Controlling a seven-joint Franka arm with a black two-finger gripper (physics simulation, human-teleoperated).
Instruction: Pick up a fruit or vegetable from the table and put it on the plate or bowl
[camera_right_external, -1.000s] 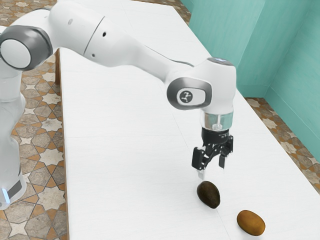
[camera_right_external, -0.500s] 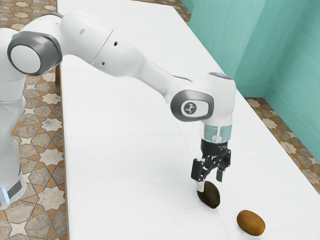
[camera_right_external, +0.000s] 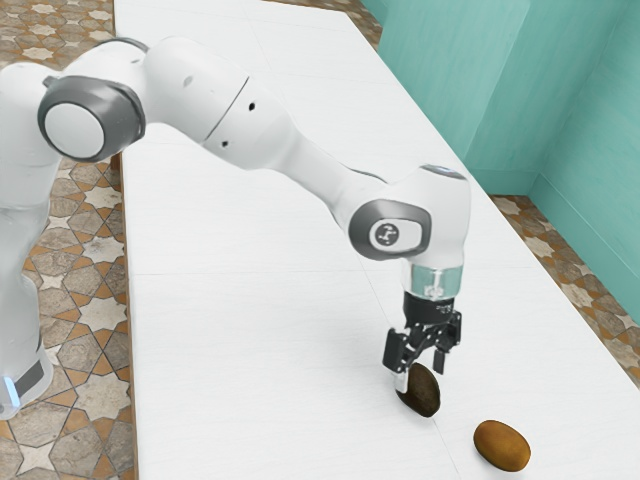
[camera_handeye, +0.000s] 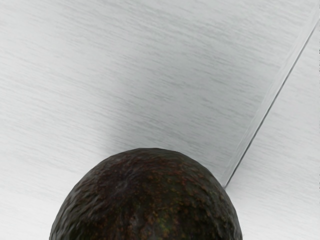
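A white counter (camera_right_external: 250, 300) is shown with a white robot arm reaching down over it. The black pincer (camera_right_external: 420, 372) is held open, its two fingers set astride the top of a dark, pebbly avocado (camera_right_external: 425, 395). The avocado is lying on the counter directly beneath the hand, toward five o'clock in the exterior view. A brown oval fruit (camera_right_external: 501, 444) is placed at about four o'clock from the avocado, near it but apart. In the wrist view the avocado is seen as a rounded dome just under the hand. The grasp is judged to be the step in hand. It is best done if the fingers are sunk to the widest girth, kept centred, and closed gently, since a rounded skin may be squeezed out sideways.
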